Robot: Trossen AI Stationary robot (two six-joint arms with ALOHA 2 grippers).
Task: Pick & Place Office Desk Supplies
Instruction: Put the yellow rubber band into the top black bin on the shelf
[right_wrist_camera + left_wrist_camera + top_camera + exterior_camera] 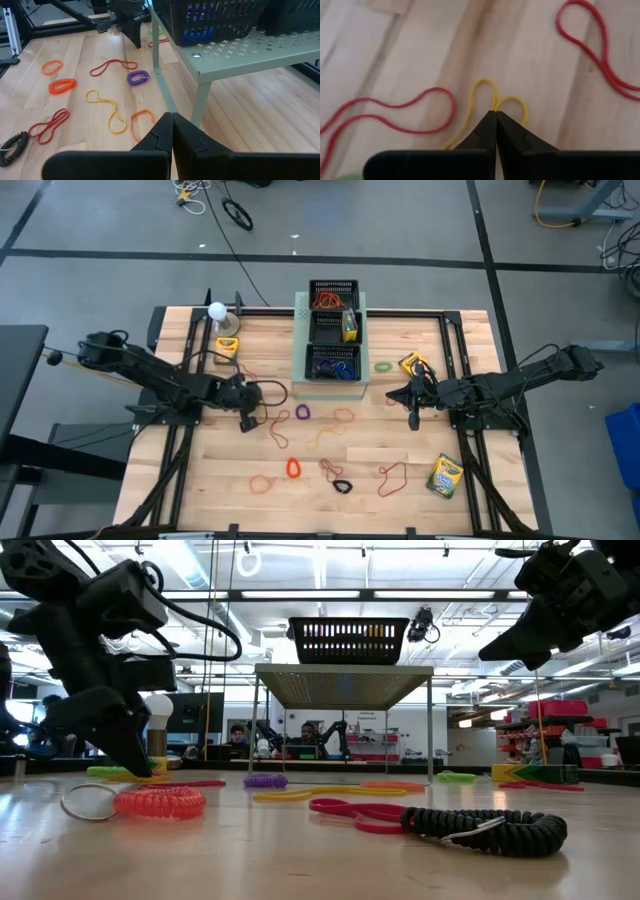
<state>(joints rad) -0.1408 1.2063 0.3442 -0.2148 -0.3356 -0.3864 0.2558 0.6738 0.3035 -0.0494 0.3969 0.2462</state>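
Note:
Thin rubber bands in red (395, 112), orange (52, 66), purple (137, 77) and yellow (107, 107) lie scattered on the wooden table. My left gripper (495, 114) is down at the table, left of the middle, shut on a yellow rubber band (482, 85). Right of the pale-green box, my right gripper (172, 116) hangs above the table, shut on nothing. Crayon boxes lie at the far left (228, 347), near right (445, 476) and by the right gripper (415, 364). Three black mesh trays (333, 295) (333, 363) sit on the box. My left gripper pinches the yellow rubber band between its two fingertips, at the spot (494, 104) where the strand gathers into two small loops. The fingers slant down at it from above. The band lies slack on the table.
The pale-green perforated box (300, 385) stands on legs at the far middle. A white ball on a stand (217, 310) sits at the far left. An orange coil (293, 468) and a black coil (342, 485) lie toward the near edge.

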